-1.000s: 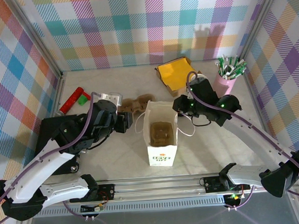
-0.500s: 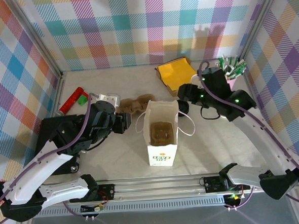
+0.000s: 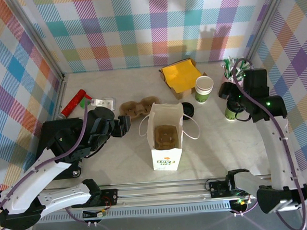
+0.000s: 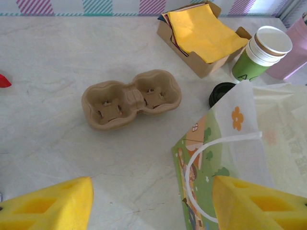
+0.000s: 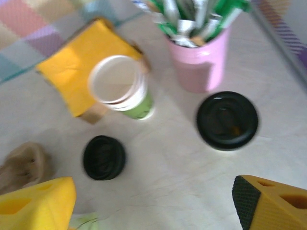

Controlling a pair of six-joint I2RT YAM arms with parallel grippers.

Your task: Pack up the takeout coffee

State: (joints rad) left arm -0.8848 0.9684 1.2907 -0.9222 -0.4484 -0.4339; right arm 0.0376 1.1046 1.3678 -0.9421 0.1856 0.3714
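- Our right gripper (image 5: 153, 196), wide open and empty, hangs near the black-lidded paper coffee cup (image 5: 227, 120) beside the pink stick cup (image 5: 199, 67); a skewed grasp could topple it.
- Our left gripper (image 4: 153, 199) is open and empty too; we fear the unheld white paper bag (image 4: 240, 124) may tip.

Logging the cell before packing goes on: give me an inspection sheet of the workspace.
Surface: table, no spills seen.
Job's things: lidded cup standing below the right gripper; loose lid beside the open bag; cup stack upright.
Clutter: napkin box, pink cup of sticks, carrier on the table, red item.
Grippers: left gripper and right gripper open, holding nothing.
Cables: purple cable along each arm.
Surroundings: plaid walls.
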